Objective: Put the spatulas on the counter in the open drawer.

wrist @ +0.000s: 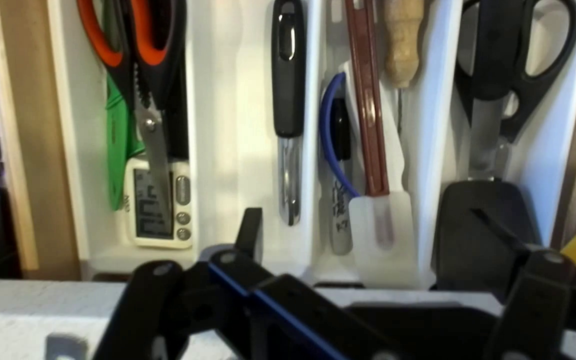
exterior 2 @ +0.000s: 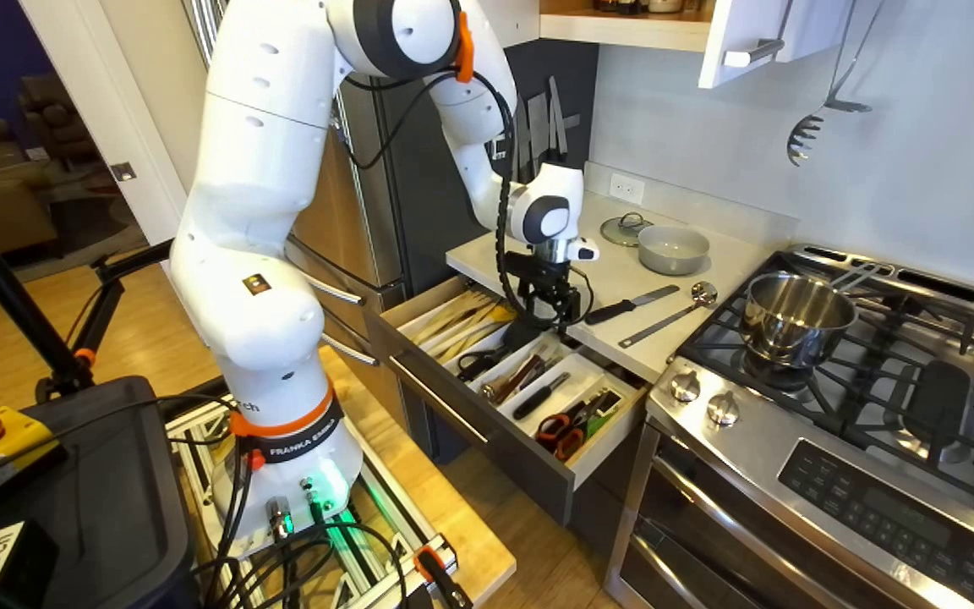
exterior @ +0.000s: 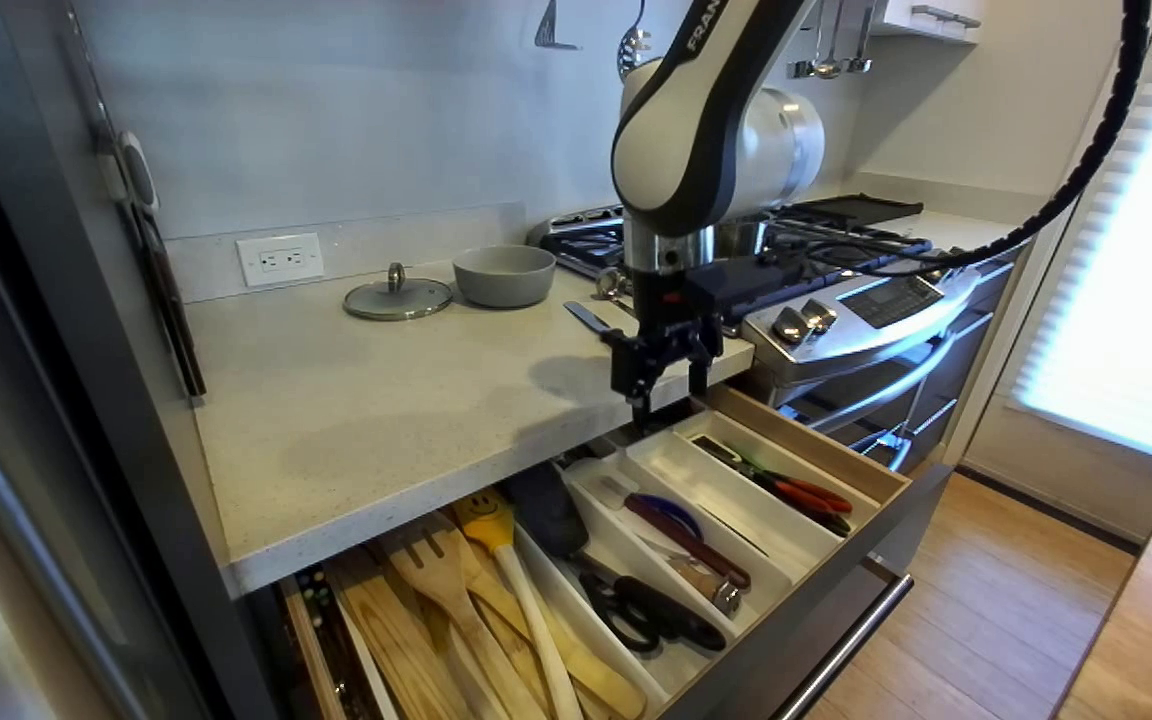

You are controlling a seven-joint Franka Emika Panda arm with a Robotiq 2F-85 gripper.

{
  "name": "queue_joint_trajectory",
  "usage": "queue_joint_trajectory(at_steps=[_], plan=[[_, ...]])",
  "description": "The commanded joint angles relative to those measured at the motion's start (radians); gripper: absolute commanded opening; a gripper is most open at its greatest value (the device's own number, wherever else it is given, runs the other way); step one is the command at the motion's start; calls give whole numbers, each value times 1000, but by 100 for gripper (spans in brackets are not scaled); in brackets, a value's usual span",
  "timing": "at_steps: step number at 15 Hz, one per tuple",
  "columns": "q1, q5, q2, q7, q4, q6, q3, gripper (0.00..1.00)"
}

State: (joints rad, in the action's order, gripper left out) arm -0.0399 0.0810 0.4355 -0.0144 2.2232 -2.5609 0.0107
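The pincer (exterior: 670, 405) is spread wide, gripping nothing, near the front edge of the counter (exterior: 366, 400). Below it in the drawer (exterior: 816, 450), a dark-bladed spatula (exterior: 548, 515) and a red-handled spatula (wrist: 374, 150) lie in neighbouring compartments; a slotted wooden spatula (exterior: 441, 572) lies farther off. A knife (exterior 2: 635, 304) lies near it on the counter.

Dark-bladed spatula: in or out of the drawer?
In: the wrist view shows the dark-bladed spatula lying in the drawer, between white dividers, together with black scissors.

counter (exterior: 366, 400): pale, speckled | gripper (exterior: 671, 398): black | spatula blade (wrist: 473, 246): dark grey | utensil head (exterior: 482, 518): yellow — smiley-patterned
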Motion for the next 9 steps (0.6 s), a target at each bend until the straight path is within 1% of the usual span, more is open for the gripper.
queue_joint_trajectory(at_steps=[1, 4, 6, 9], plan=[[13, -29, -90, -77, 24, -32, 25, 100], [7, -26, -85, -157, -18, -48, 48, 100], [1, -5, -63, -201, -50, -74, 68, 100], [3, -14, -25, -223, -102, -101, 76, 100]])
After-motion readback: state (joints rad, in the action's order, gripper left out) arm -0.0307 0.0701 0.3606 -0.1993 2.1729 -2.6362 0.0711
